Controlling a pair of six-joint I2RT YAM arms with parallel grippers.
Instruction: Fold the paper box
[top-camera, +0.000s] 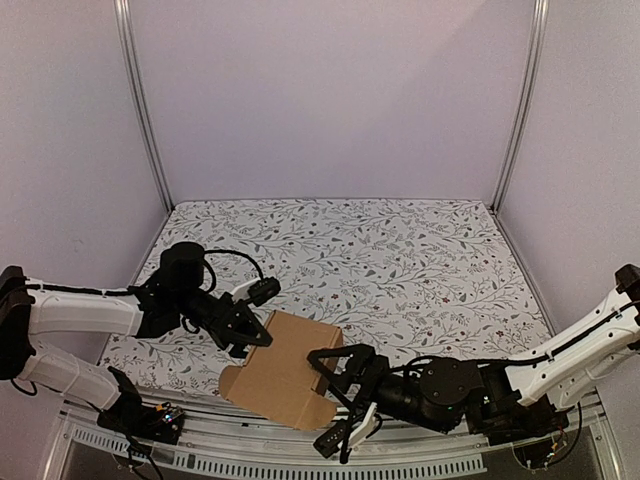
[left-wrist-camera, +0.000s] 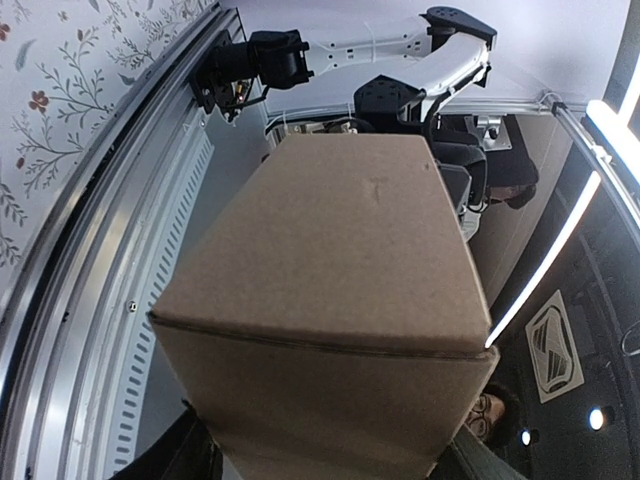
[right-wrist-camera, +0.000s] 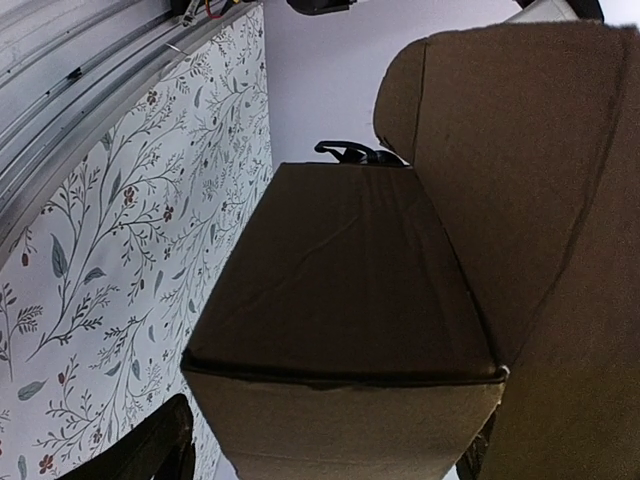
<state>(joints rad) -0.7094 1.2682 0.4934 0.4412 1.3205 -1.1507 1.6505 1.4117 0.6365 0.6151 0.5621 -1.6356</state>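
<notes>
**Auditor:** Item one, left side?

**Me:** Left pincer (top-camera: 240, 330), half-spread, clamped across the far-left end of the paper box (top-camera: 285, 365). In its wrist view the board fills the span between both fingers.

**Auditor:** The box itself?

**Me:** Plain brown cardboard, matte, faintly scuffed, with crisp creases. The body is squared into a block. A large lid panel (right-wrist-camera: 540, 200) with a rounded corner is not yet tucked, and a rounded tab (top-camera: 232, 384) sticks out near-left. The box sits between my two pincers at the near edge of the floral-print bench (top-camera: 400, 250), its near corner over the metal front rail (top-camera: 250, 440).

**Auditor:** Right side?

**Me:** Right pincer (top-camera: 335, 368), spread wide astride the box's right end. Whether the pads press the board I cannot tell.

**Auditor:** Hazards?

**Me:**
- The walls are thin; I judge a hard squeeze would buckle them and spring the folds open.
- The smooth board could slide out of my left hold if the right pincer pushes crosswise.
- The loose panel and tab may flop or snag a finger.
- If dropped here, the box could go over the rail and off the bench.
</notes>
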